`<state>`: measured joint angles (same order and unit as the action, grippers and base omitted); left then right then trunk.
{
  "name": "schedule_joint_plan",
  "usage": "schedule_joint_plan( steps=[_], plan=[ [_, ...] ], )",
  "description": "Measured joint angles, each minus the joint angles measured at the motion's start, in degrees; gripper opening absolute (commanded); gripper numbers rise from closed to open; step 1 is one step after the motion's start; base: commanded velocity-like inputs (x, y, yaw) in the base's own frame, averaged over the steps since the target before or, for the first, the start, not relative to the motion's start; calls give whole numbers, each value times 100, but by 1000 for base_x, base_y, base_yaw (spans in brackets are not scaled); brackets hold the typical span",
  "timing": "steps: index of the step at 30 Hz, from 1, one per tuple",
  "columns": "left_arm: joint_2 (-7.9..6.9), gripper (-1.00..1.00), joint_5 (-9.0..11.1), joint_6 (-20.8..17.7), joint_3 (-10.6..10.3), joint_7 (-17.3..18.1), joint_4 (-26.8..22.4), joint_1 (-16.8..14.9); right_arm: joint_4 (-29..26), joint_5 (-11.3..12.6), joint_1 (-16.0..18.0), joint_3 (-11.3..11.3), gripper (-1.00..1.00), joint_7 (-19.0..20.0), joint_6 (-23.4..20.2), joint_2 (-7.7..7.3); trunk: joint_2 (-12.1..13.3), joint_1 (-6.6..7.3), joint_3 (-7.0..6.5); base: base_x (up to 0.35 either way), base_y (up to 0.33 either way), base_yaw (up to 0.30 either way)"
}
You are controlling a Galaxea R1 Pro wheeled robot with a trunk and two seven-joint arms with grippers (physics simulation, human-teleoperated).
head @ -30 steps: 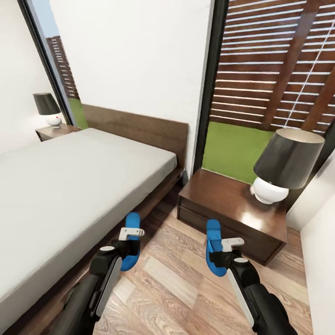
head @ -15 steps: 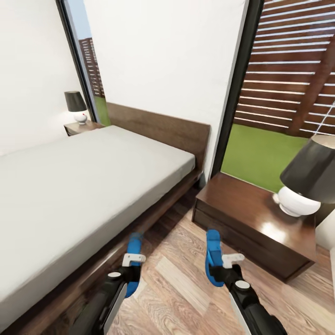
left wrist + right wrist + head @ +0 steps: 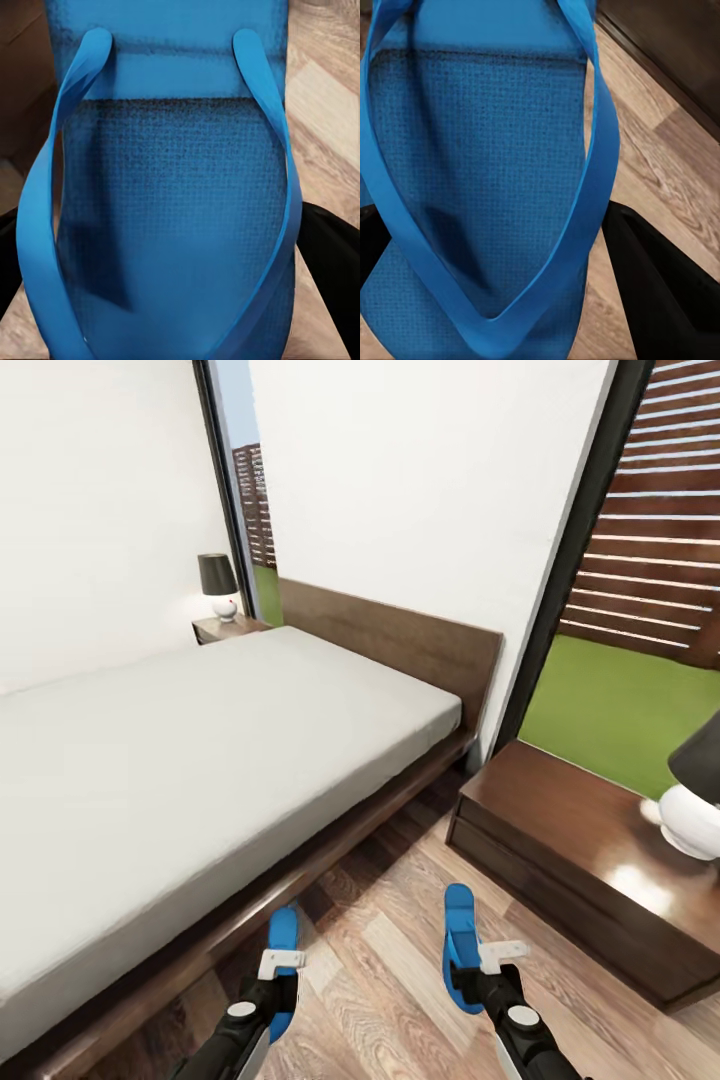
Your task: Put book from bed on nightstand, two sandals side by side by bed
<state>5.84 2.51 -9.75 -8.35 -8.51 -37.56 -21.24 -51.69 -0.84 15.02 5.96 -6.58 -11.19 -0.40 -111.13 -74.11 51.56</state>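
Camera panned left | two sandals (image 3: pixel 282 938) (image 3: pixel 459 925) (one per hand)

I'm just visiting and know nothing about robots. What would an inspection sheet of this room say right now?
Surface: wood-plank floor between the bed and the nightstand.
Job's things: bed, mattress bare, no book seen on it; left sandal held close to the bed frame; right sandal held over the open floor; near nightstand; far nightstand.
Clutter: one lamp on the near nightstand, another lamp on the far one.
End effectors: left end effector and right end effector each carry a sandal.
Cables: nothing seen.
Surroundings: white walls, dark-framed window showing slatted fence and grass.
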Motion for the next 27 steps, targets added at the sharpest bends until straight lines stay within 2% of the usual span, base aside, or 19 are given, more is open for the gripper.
schedule_joint_plan(
  steps=[17,22,27],
  plan=[
    [0,-100,19,26,18,-1,97,0,80,-3,0,0,-100,-5,32,-1,0,0,0,0,0,271],
    [3,-100,214,11,11,6,240,0,114,8,0,1,-100,-4,26,0,0,0,0,0,0,271],
    [-4,-100,263,37,16,3,258,0,152,27,0,0,-100,0,33,1,0,0,0,0,-3,271]
  ],
)
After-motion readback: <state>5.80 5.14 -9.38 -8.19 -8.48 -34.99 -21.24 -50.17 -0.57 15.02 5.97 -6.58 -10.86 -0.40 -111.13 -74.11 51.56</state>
